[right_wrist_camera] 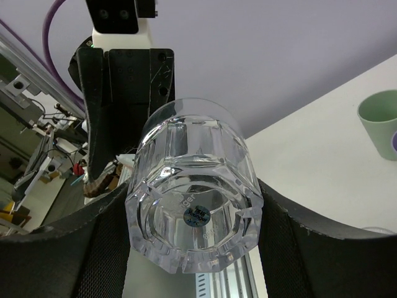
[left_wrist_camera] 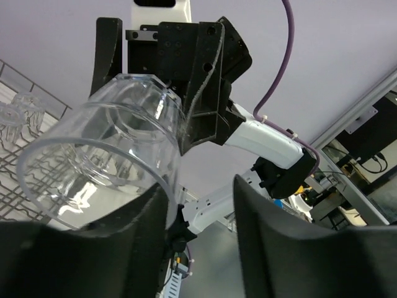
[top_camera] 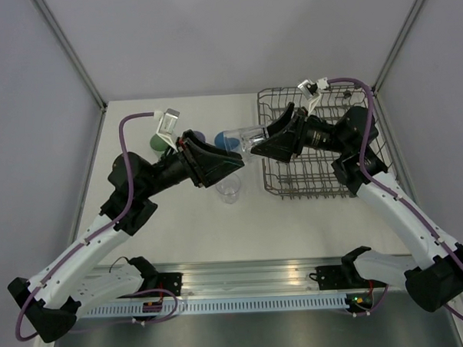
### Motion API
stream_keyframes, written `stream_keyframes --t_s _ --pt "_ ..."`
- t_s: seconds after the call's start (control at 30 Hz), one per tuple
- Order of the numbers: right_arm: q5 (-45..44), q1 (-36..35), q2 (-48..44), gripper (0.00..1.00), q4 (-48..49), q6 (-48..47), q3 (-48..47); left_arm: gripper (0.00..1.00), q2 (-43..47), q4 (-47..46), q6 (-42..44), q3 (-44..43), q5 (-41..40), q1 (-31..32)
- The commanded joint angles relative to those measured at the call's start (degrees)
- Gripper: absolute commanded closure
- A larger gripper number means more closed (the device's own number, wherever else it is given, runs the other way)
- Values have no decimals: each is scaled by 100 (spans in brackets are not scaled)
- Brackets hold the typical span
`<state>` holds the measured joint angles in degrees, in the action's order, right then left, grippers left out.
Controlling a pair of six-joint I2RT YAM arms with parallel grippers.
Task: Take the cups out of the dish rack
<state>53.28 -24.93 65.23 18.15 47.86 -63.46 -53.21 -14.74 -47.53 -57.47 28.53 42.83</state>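
Clear cup (top_camera: pixel 249 136), likely light, stiff, slick: your right fingers (right_wrist_camera: pixel 322 236) pinch its base, left fingers (left_wrist_camera: pixel 273 248) at its nine o'clock rim, closure unclear, so grip the wall squarely.

Table (top_camera: pixel 180 237): white matt top, rectangular, bare surface visible front and centre.
Wall panels (top_camera: pixel 233 35): plain pale grey-lilac, closing the far side and both flanks.
Left frame post (top_camera: pixel 68 50): aluminium profile, slanting towards the table's far left corner.
Right frame post (top_camera: pixel 402 31): matching profile at the far right corner.
Rail (top_camera: pixel 251 274): silver aluminium, running along the near table edge.
Slotted strip (top_camera: pixel 252 303): white, toothed, just in front of the rail.
Dark box (left_wrist_camera: pixel 375 133): black leads attached, outside the enclosure; blurred.
Bench clutter (right_wrist_camera: pixel 31 180): wires and small parts, indistinct.
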Motion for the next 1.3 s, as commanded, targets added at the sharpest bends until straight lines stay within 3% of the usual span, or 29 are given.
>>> stream_keyframes --t_s 0.0,0.03,0.13,0.23,0.27,0.3,0.33,0.37,0.43,0.47,0.6,0.67,0.87,0.93,1.03,1.17,1.27 --pt "-1 -21 16 45 206 -189 -193 54 56 -460 -160 -203 284 -3" --pt "16 -21 7 46 224 -189 -184 68 56 -442 -134 -212 284 -3" --pt "-2 -30 25 46 233 -198 -175 86 21 -266 -29 -273 223 -3" --pt "-10 -38 16 45 259 -180 -158 98 -40 -38 137 -326 83 -3" --pt "7 -38 7 44 268 -189 -149 98 -49 23 199 -343 39 -3" --pt "-1 -38 -10 34 294 -224 -123 98 -66 163 252 -361 -49 -3" --pt "-80 -47 -28 23 268 -259 -70 98 -67 226 401 -361 -76 -3" --pt "-150 -39 -80 4 207 -320 -52 98 -67 357 507 -396 -198 -3" --pt "-447 -38 -133 2 -703 -1064 -235 98 -40 925 909 -466 -400 -3" --pt "-1102 -38 -134 2 -1969 -1468 -402 98 12 1147 1077 -536 -662 -3" --pt "-3110 -38 -98 2 -3805 -2666 -913 98 83 2526 1851 -704 -1697 -3" --pt "-3603 -38 -142 2 -4099 -2930 -922 98 65 3367 2194 -844 -2227 -3" --pt "-4430 -30 -318 2 -4723 -3318 -817 98 -575 5635 2599 -1450 -4851 -3" --pt "-4685 -38 -388 2 -4803 -3370 -808 98 -891 6078 2643 -1547 -5225 -81" --pt "-4975 -30 -485 2 -4935 -3458 -782 98 -1121 6440 2801 -1539 -4816 -492" --pt "-5178 -38 -564 2 -5111 -3555 -755 98 -1612 6651 3082 -1495 -3472 -1126" --pt "-5152 -30 -643 2 -5146 -3678 -712 98 -2016 6809 3346 -1469 -3022 -1408"
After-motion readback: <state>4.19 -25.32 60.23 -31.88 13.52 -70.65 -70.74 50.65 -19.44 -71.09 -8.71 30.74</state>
